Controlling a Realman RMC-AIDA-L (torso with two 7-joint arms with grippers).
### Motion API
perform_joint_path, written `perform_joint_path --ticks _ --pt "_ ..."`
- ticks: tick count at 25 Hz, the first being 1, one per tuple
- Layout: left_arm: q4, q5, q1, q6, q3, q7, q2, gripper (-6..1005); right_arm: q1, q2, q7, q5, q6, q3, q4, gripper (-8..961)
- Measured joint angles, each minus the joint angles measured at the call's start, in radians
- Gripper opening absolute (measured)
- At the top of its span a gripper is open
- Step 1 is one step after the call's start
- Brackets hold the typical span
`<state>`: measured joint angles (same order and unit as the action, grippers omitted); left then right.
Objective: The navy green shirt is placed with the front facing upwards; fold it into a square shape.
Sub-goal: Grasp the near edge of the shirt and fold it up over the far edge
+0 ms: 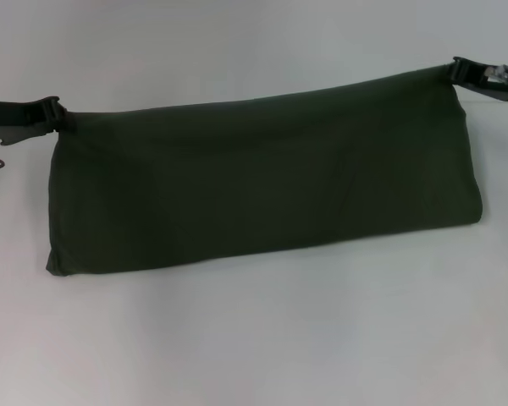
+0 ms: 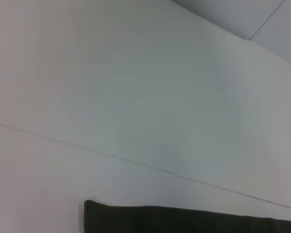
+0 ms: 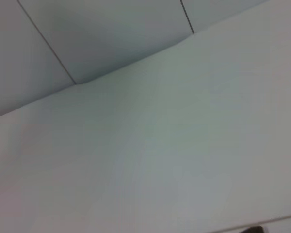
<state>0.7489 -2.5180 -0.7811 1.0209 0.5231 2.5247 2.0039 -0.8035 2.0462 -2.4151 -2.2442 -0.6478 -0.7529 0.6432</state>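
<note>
Already we are seeing the navy green shirt point(image 1: 262, 178) lying as a long folded band across the middle of the white worktop point(image 1: 262, 338), plain side up, no print showing. We are gripping its far corners: the left end effector point(image 1: 55, 114) and the right end effector point(image 1: 459, 74) are each clamped on cloth. We are judging one lengthwise fold done; crosswise folds into a square are remaining.

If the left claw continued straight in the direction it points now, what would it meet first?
The left claw points inward along the far edge of the navy green shirt, whose corner it already touches. Going on, it would likely push into that shirt cloth first; its height above the table is unclear.
</note>
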Motion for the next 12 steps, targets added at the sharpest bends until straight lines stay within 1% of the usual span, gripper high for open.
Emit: perform_joint_path --ticks 6,12 --pt "0.001 0.0 0.0 -0.013 0.0 0.008 -0.001 39 -0.025 -0.004 0.005 -0.001 0.019 -0.007 -0.031 42" --pt "0.0 0.001 -0.007 -0.039 0.0 0.005 -0.003 39 -0.026 -0.01 0.0 -0.002 0.035 -0.008 -0.037 41"
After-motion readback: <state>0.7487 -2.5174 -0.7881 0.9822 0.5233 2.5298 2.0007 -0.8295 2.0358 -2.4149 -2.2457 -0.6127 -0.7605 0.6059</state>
